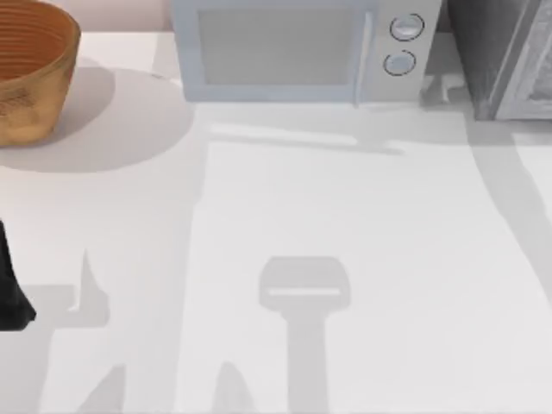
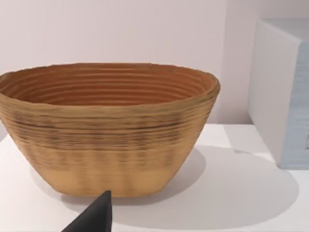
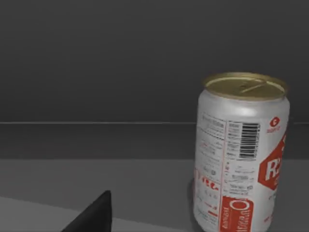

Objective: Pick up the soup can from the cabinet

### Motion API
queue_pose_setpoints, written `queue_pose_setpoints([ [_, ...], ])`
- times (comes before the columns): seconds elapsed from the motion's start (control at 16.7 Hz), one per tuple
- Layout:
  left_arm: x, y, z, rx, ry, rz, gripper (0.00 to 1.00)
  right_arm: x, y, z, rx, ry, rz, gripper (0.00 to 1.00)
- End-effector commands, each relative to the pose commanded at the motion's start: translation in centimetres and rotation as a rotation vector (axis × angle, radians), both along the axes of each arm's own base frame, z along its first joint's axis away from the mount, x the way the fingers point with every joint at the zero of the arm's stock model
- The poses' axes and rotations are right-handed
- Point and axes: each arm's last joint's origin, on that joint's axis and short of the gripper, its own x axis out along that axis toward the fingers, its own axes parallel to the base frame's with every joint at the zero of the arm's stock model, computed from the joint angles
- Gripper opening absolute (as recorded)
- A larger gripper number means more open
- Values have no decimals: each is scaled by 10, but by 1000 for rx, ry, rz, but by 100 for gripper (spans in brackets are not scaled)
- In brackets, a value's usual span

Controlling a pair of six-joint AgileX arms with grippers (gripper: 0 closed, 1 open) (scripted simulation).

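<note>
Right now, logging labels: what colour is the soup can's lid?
Gold, on the soup can, right wrist view.

Can (image 3: 241, 154): silver-white, gold lid, red label panels and barcode, standing upright on the dark grey floor inside the cabinet (image 3: 120, 63). Cabinet (image 1: 504, 56): dark grey box with pale-edged door panel, at the table's far right.

Kitchen counter: microwave (image 1: 285, 50), basket (image 1: 30, 69).
</note>
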Motion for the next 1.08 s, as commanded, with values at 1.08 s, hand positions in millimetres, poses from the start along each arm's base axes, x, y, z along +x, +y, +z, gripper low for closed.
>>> queue_pose_setpoints([
  [1.08,0,0,0,0,0,0,100,63,-1,-4,0,0,-1,100],
])
